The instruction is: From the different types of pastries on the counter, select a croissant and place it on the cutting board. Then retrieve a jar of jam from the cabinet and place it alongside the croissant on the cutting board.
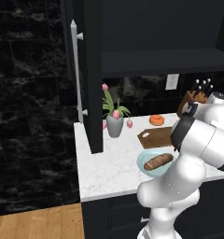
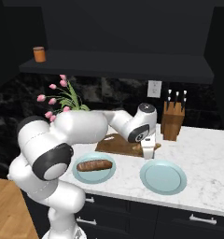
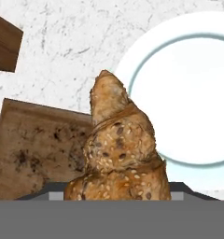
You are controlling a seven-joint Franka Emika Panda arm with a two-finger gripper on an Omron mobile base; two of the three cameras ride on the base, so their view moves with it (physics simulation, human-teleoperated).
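My gripper is shut on the croissant, a lumpy golden-tan seeded pastry that covers the fingertips in the hand view. It hangs just above the counter, over the right end of the dark wooden cutting board, whose corner shows under the pastry. An empty teal plate lies just past it. The orange-red jar of jam stands on the shelf of the black cabinet, whose door hangs open. The orange doughnut lies behind the board.
A long brown loaf lies on a second teal plate, left of the empty one. A knife block stands at the back right. A vase of pink tulips sits beside the open door's silver handle.
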